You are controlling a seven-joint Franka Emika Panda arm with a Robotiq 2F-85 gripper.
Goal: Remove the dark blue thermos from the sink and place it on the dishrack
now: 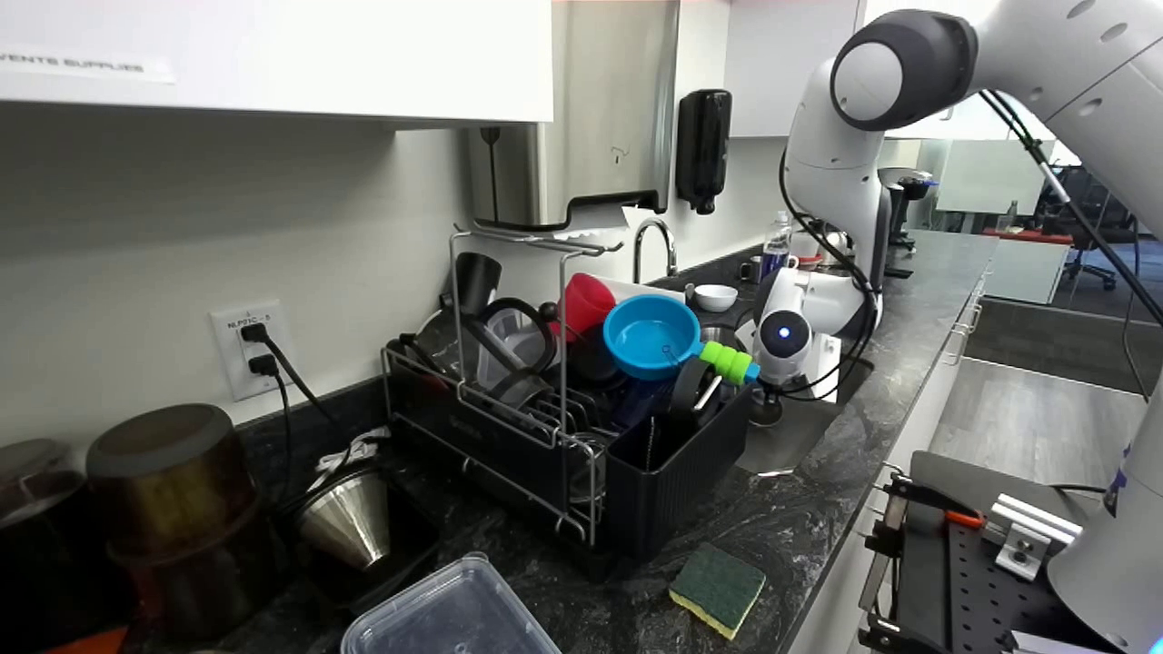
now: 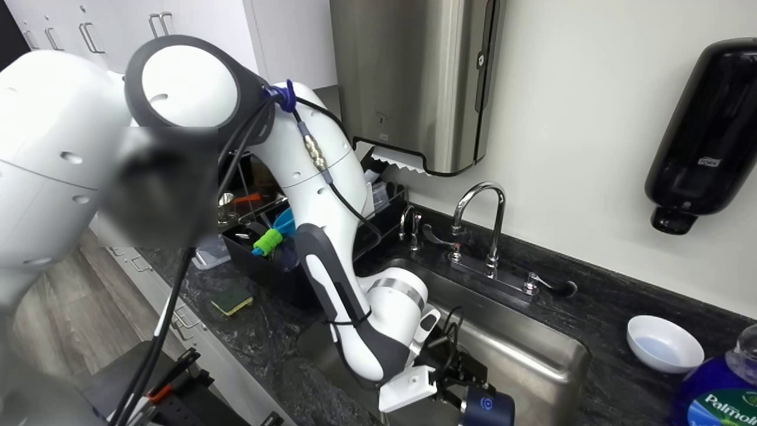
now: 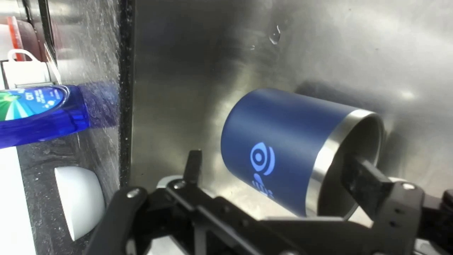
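Two black fingers (image 3: 194, 164) stand wide apart on the dark gripper (image 3: 272, 156), clamped on nothing, and here's the prize: a dark navy-blue, matte, cylindrical thermos (image 3: 276, 124) with a silver rim, lying on its side inside the grey, rectangular metal sink (image 2: 514, 337). An exterior view puts it at five o'clock, cut off by the frame; in the wrist view its mouth points between three and four.

Look at this reach! One fingertip sits off the base end, the other lies across that open mouth; dipped inside or just in front, I can't tell. The spread seems meant to clear the thermos, but it runs along the length more than the girth, so a turn of the wrist or a pinch on the rim looks likelier to hold. Careful: round and smooth, it could roll if nudged.

At nine o'clock from the sink in an exterior view waits the large, black, wire-frame dishrack (image 1: 454, 422), and it's crowded! A bright light-blue round bowl (image 1: 651, 336) rides high, a red plastic cup (image 1: 586, 304) at its ten o'clock, perched there, I'd guess, because space below is taken. The thermos will need a gap.
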